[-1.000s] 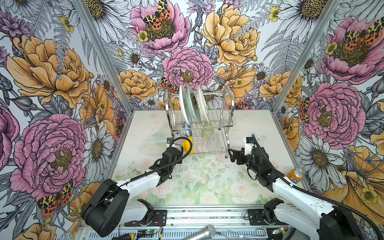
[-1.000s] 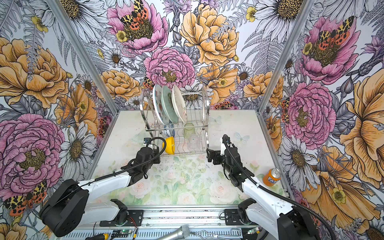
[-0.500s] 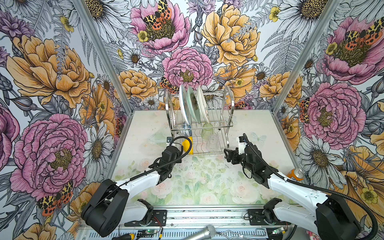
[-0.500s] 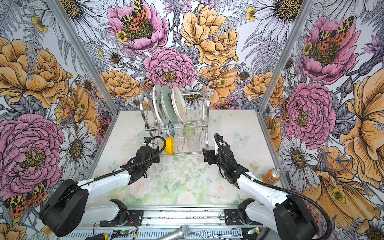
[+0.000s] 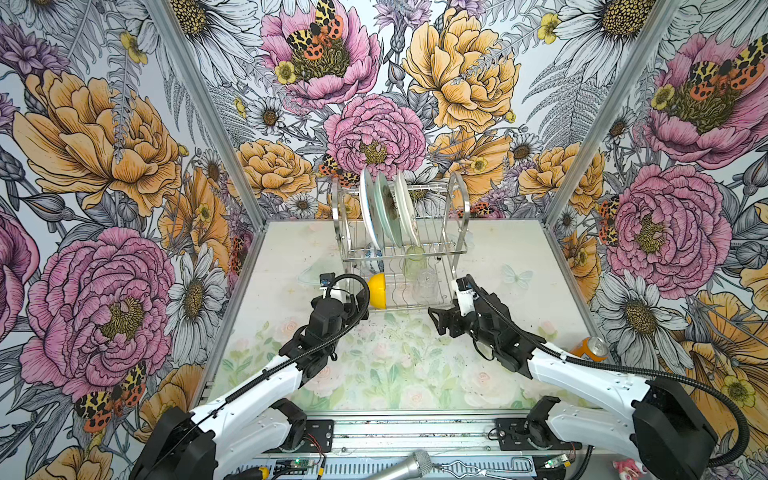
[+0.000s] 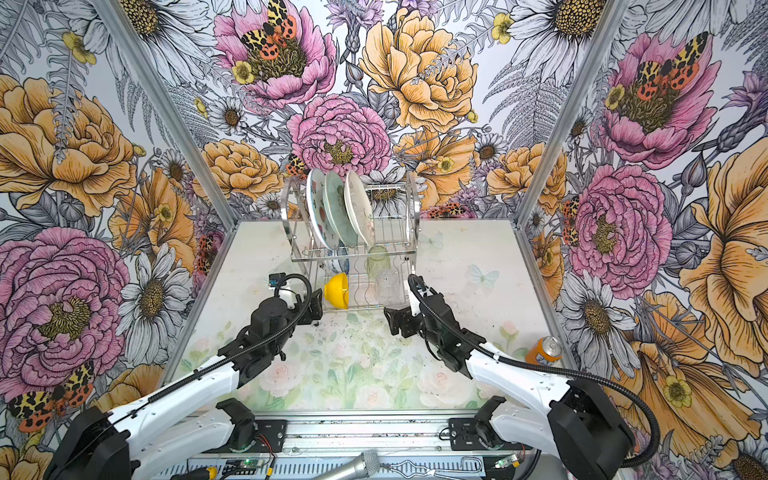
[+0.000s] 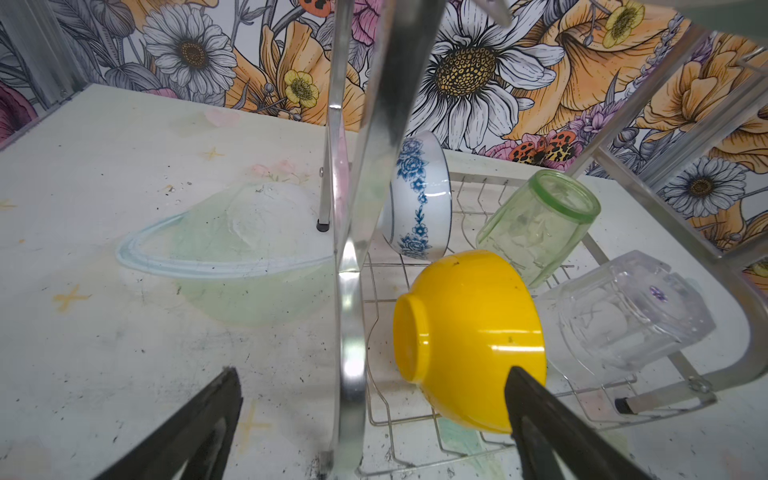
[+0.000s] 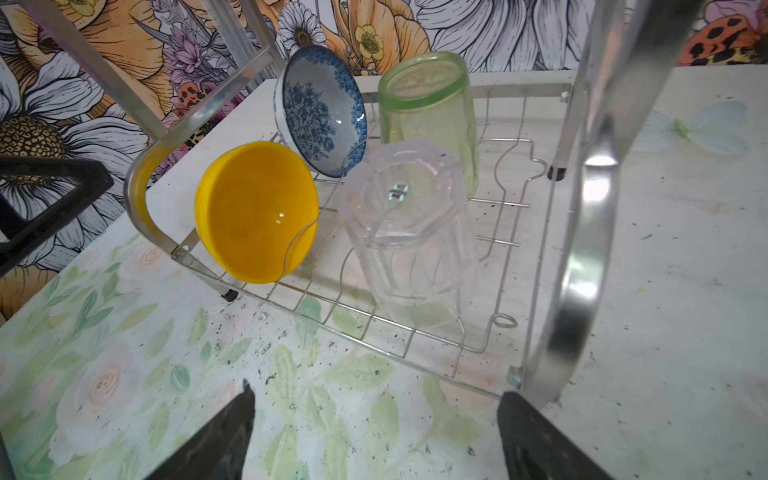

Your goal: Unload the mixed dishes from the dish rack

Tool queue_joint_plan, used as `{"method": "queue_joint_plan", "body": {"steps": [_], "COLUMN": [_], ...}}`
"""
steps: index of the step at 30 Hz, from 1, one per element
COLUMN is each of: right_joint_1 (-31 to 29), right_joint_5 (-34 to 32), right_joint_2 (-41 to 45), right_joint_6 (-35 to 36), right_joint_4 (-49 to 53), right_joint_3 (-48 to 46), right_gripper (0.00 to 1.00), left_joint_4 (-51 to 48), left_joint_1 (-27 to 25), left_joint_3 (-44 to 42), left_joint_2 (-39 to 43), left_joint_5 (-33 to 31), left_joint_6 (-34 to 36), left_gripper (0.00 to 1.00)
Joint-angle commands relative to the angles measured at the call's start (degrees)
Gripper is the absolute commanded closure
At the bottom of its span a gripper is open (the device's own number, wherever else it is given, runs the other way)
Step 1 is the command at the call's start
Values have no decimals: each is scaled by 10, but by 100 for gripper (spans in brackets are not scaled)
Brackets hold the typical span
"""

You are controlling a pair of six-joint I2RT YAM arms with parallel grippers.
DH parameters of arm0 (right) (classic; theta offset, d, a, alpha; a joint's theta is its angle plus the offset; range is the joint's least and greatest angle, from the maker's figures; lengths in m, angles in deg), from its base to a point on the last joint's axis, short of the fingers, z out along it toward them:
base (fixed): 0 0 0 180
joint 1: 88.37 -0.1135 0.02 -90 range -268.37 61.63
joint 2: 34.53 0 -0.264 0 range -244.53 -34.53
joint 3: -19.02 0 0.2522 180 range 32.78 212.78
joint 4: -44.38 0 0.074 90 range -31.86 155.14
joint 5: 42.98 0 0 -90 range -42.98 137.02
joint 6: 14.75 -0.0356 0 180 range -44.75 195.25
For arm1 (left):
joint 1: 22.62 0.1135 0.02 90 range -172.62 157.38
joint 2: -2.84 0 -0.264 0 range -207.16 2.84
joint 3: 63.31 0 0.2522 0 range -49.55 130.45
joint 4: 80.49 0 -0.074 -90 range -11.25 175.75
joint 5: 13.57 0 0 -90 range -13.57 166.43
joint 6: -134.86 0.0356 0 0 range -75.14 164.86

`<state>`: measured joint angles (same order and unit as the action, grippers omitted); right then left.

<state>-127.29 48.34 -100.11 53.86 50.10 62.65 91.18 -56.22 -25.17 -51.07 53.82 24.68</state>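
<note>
— The mixed dishes (image 5: pixel 388 216) are all sitting in the dish rack (image 5: pixel 459 208) at the back of the bench (image 5: pixel 291 253): three plates (image 6: pixel 338 212) standing on edge up top, and below them the yellow bowl (image 7: pixel 469 336), blue-and-white bowl (image 7: pixel 419 195), green tumbler (image 7: pixel 536 224) and clear glass (image 8: pixel 407 224). How are they going to handle?
— I'm guessing the yellow bowl is light plastic and smooth. It's leaning on its side against a wire prong (image 8: pixel 297 241), so I'm thinking the rim is the place to pinch. The glass and tumbler are looking slippery and breakable, the plates stiff and heavier
— And the tools?
— The left tool (image 7: pixel 372 374) is gaping wide and holding nothing, with one finger (image 7: pixel 536 419) showing right by the yellow bowl's rim; touching or not, I can't tell. The right tool (image 8: pixel 376 390) is also hanging open and empty, in front of the glass
— What's getting in the way?
— The rack's arched side frame (image 7: pixel 353 208) is standing between the left fingers, and the upper tier (image 5: pixel 399 251) is crowding from above. The orange can (image 5: pixel 590 349) is sitting well apart
</note>
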Motion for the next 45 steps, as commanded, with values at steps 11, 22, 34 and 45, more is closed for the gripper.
{"method": "queue_joint_plan", "body": {"steps": [11,22,34,45], "right_joint_1": [-37,-56,-56,-53], "right_joint_5": [86,150,164,181], "right_joint_2": [-137,-242,-303,-335], "right_joint_6": [-2,-4,-3,11], "right_joint_4": [-72,-118,-129,-131], "right_joint_3": [116,185,226,251], "right_gripper": [20,36,50,60], "left_joint_4": [-93,-103,-91,-52], "left_joint_1": [20,120,140,141], "left_joint_3": [-64,-100,-97,-93], "left_joint_2": [160,244,233,196], "left_joint_5": [28,154,187,208], "left_joint_6": [-28,-46,-42,-45], "left_gripper": [1,1,1,1]}}
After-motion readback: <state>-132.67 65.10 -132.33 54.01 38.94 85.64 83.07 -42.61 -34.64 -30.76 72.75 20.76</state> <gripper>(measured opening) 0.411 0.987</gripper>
